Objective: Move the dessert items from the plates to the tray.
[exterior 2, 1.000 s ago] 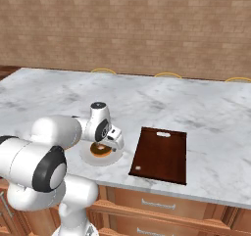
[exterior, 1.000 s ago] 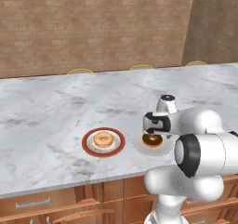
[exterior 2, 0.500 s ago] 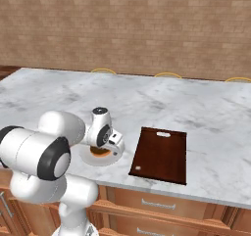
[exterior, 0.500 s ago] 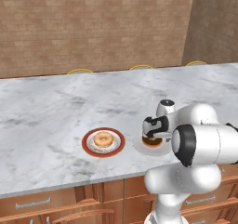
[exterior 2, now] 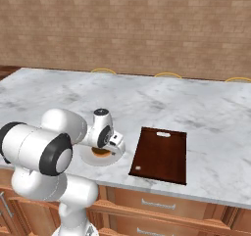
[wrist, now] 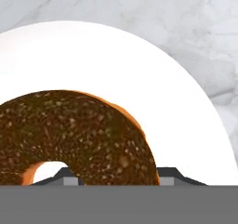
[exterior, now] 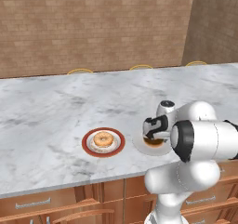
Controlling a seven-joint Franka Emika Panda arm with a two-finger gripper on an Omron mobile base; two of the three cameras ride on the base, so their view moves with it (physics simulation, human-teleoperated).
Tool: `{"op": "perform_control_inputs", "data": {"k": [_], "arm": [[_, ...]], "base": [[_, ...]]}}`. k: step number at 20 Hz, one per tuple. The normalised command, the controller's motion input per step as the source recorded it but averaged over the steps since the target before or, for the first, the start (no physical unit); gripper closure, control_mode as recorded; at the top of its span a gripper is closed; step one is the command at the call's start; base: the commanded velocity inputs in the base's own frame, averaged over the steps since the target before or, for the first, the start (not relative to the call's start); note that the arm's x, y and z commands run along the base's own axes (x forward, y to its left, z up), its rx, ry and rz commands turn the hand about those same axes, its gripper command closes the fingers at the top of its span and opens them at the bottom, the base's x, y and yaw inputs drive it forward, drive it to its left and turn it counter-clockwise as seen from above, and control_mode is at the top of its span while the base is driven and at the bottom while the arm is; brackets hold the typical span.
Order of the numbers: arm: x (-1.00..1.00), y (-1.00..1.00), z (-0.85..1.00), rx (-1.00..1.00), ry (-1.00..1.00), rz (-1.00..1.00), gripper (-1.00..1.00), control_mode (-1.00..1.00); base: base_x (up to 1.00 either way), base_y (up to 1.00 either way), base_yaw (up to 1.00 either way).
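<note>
The chocolate-glazed donut (wrist: 83, 130) lies on the plain pale plate (wrist: 148, 74) near the counter's front edge. My gripper (exterior: 153, 135) is down on it, one finger in the donut's hole and one outside, shut on the ring's side. A dark fingertip (wrist: 168, 173) presses against the donut's outer edge. From the right base view the donut (exterior 2: 100, 153) peeks out under the gripper (exterior 2: 101, 149) on its plate (exterior 2: 115, 156). The tan donut (exterior: 102, 139) rests on the red-rimmed plate (exterior: 85, 143) to the left. The dark reddish-brown tray (exterior 2: 162, 154) lies to the right, bare.
The marble counter (exterior: 56, 107) stretches wide behind the plates. Its front edge (exterior: 69, 183) runs just below them, with wooden drawers underneath. A brick wall stands behind the counter.
The gripper has come down onto the chocolate donut and its fingers have closed from wide open onto the donut's ring. Plates, tan donut and tray have not moved.
</note>
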Motion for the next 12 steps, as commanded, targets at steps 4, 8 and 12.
{"op": "perform_control_inputs", "data": {"k": [4,8,12], "arm": [[-0.17,-0.29,0.64,0.07,-0.02,-0.03,1.00,-1.00],[-0.02,-0.87,0.93,0.12,-0.04,-0.15,1.00,-1.00],[0.15,-1.00,0.54,0.00,-0.05,0.00,1.00,-1.00]], "base": [[0.00,0.00,0.00],[0.00,0.00,0.00],[0.00,0.00,0.00]]}}
